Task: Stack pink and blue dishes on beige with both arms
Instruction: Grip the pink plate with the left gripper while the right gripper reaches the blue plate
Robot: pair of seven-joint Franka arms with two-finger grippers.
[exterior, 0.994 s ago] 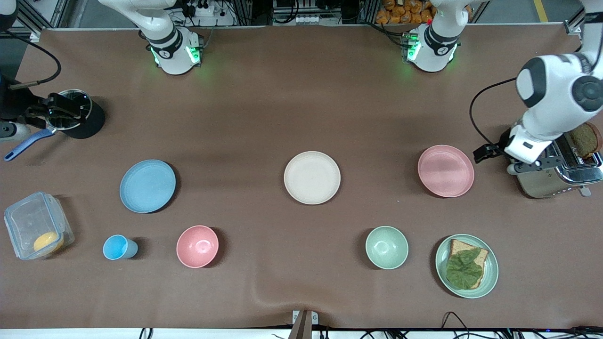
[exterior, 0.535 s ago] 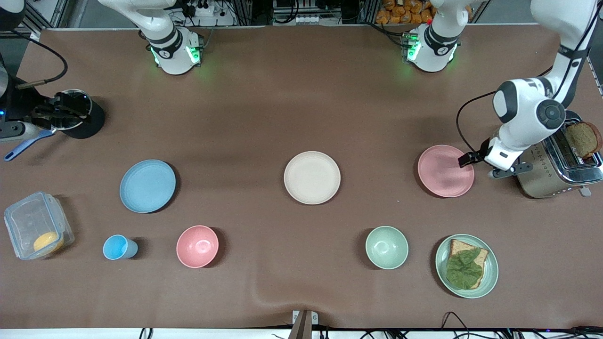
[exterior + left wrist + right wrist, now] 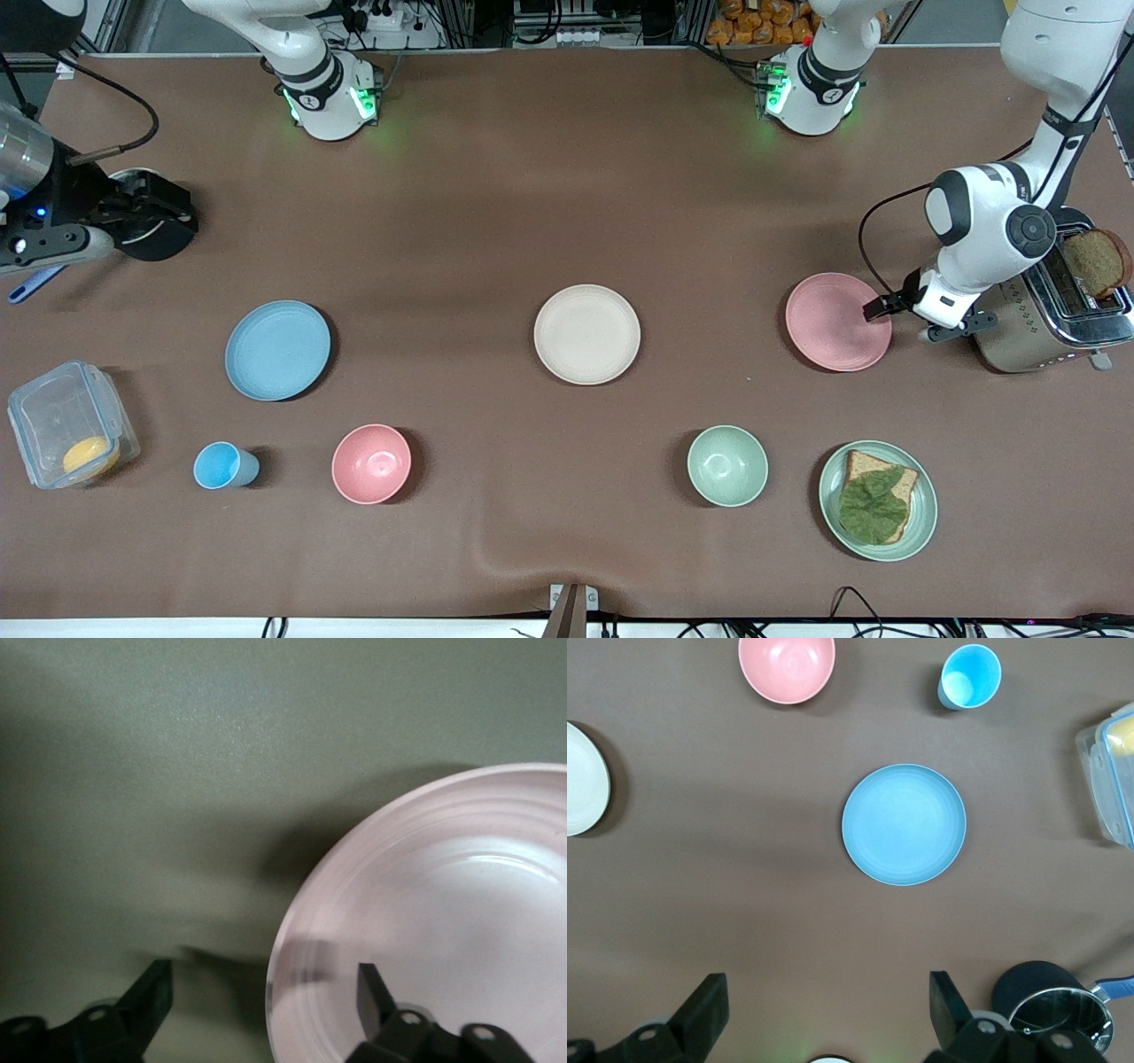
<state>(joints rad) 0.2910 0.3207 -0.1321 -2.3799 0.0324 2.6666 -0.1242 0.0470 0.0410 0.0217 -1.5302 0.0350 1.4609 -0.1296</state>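
Note:
The pale pink plate (image 3: 837,321) lies toward the left arm's end of the table. My left gripper (image 3: 897,317) is low at the plate's rim beside the toaster. It is open and straddles that rim in the left wrist view (image 3: 264,992), one finger over the pink plate (image 3: 443,930) and the other over bare table. The light blue plate (image 3: 277,349) lies toward the right arm's end. The beige plate (image 3: 586,334) sits midway between them. My right gripper (image 3: 146,213) hangs open and empty over a black pot; in the right wrist view the gripper (image 3: 827,1010) faces the blue plate (image 3: 904,824).
A toaster (image 3: 1054,310) with bread stands beside the left gripper. Nearer the camera are a pink bowl (image 3: 371,463), blue cup (image 3: 224,465), green bowl (image 3: 727,465) and green plate (image 3: 924,523) with bread. A plastic container (image 3: 71,434) and black pot (image 3: 168,237) stand at the right arm's end.
My left gripper swung from over the toaster down to the pink plate's rim. The right gripper shifted slightly over the pot. No plate has moved.

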